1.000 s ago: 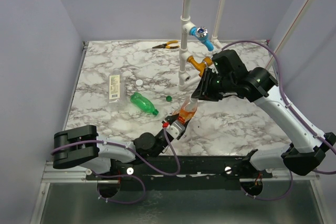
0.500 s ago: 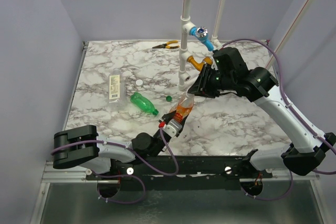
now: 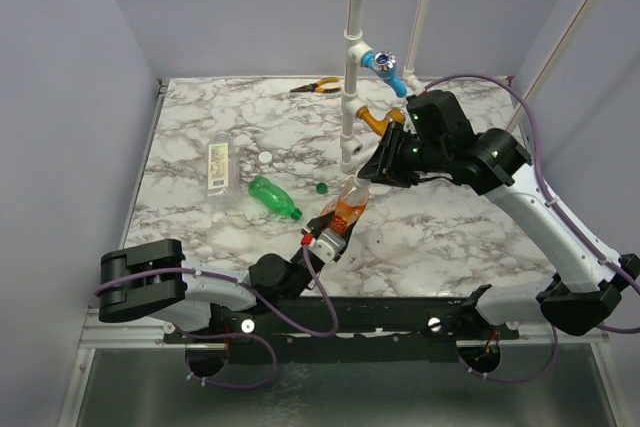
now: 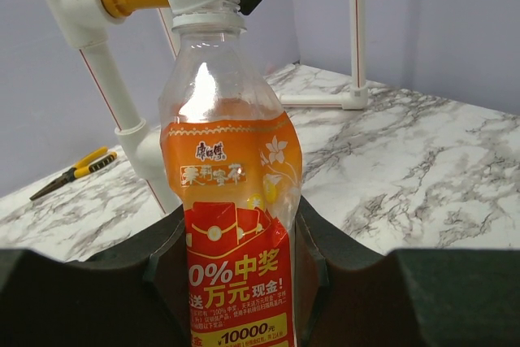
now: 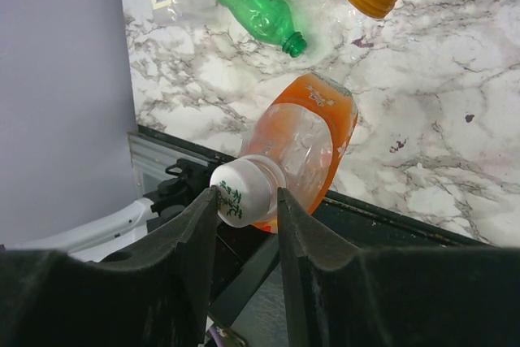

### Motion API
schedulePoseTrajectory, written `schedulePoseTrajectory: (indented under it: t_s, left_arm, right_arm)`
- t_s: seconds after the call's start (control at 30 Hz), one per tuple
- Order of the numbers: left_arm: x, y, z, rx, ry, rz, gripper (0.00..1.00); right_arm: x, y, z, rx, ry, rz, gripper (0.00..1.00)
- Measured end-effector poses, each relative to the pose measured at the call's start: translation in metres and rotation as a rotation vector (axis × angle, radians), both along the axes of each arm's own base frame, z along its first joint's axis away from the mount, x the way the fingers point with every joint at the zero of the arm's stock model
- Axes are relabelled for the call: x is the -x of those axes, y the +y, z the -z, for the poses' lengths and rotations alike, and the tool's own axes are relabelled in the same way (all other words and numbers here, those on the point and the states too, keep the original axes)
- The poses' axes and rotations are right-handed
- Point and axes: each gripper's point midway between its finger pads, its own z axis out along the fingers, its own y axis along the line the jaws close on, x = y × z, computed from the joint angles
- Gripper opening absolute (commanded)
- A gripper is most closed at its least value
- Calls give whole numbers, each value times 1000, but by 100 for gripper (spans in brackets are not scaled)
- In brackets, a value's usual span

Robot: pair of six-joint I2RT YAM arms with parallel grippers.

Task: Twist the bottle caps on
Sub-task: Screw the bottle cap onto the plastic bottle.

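This looks like a robotics lab test cell. Plain lavender walls box in a marble-patterned counter. Two cabled robot arms are bolted to a metal rail at its near edge. A white practice pipe frame with tap handles stands near loose pliers.

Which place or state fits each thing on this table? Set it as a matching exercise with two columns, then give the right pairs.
Things:
1. orange bottle
2. green bottle
3. dark green cap
4. pliers

Places or states:
A. at the far edge of the table
B. lying on its side
C. held in the left gripper
D. loose near the foot of the white pipe

Pairs: 1-C, 2-B, 3-D, 4-A
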Motion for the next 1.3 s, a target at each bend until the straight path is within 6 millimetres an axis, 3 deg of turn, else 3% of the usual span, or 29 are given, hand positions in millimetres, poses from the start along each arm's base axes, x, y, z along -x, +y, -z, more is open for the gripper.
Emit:
schedulePoseTrajectory:
  t_s: [0.13, 0.97, 1.3]
  left_arm:
    - [0, 0, -1, 4, -1, 0, 0]
    - [1, 1, -6, 39, 6, 6, 0]
    - [1, 1, -8, 56, 11, 9, 0]
  right_arm:
    - [0, 0, -1, -1, -2, 0, 42]
    - [0, -4, -10, 9, -35, -12, 43]
    - [2, -9, -27, 21, -82, -33, 45]
